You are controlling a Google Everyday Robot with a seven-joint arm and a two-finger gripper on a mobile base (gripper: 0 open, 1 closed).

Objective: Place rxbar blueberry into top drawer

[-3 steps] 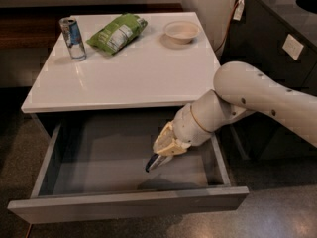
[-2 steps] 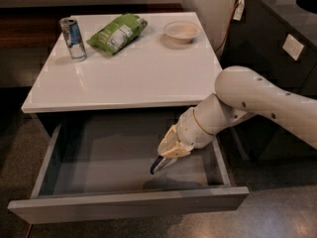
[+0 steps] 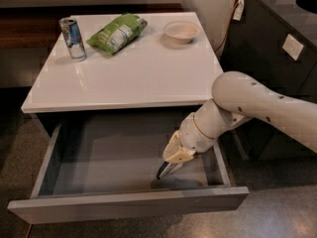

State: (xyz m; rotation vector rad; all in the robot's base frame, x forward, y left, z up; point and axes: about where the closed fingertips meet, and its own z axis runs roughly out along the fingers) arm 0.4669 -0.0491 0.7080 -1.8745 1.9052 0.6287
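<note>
The top drawer is pulled wide open under the white table; its grey floor shows. My gripper reaches down into the right front part of the drawer from the white arm on the right. It is opening around the rxbar blueberry, a small dark bar with a pale end that sticks out below the fingers. The bar's tip hangs just above or at the drawer floor, near the front wall; I cannot tell whether it touches.
On the white tabletop stand a silver-blue can at the back left, a green chip bag beside it and a pale bowl at the back right. A dark cabinet stands to the right.
My gripper with the bar has moved a little to the right and lower inside the drawer, toward its front right part. The tabletop things have not moved.
</note>
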